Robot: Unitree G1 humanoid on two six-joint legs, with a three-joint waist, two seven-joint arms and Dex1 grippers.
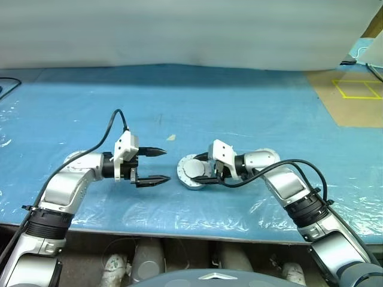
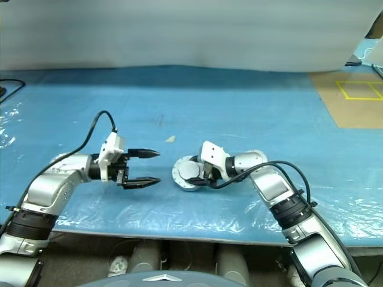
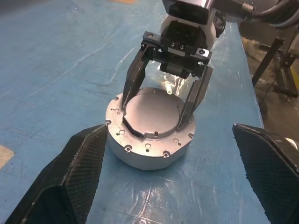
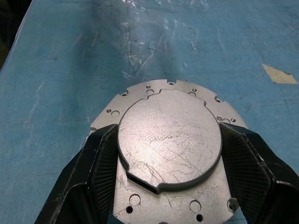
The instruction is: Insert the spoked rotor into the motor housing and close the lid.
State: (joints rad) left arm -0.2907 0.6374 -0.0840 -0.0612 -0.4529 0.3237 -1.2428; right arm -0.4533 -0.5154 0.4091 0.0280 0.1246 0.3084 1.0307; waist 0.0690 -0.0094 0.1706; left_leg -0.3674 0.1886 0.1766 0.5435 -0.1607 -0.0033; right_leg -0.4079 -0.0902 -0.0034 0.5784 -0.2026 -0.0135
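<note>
We see the right gripper [image 1: 205, 173] clamping the lid [image 4: 169, 140] on the motor housing [image 3: 149, 151] near the table's [image 1: 239, 107] front edge, the left gripper [image 1: 157, 165] spread wide and empty.

lid [image 4: 168, 140]: matt scratched grey metal | table cover [image 1: 239, 101]: glossy blue plastic film, wrinkled

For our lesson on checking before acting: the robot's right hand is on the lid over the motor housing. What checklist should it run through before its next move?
1. Right hand astride the lid, fingers against its sides: ok.
2. Left hand open, apart from the motor housing: ok.
3. Lid flush in the housing: not ok, a dark gap shows along one edge.
4. Housing flat on the table: ok.
5. Spoked rotor inside: cannot tell, the lid covers it.
</note>
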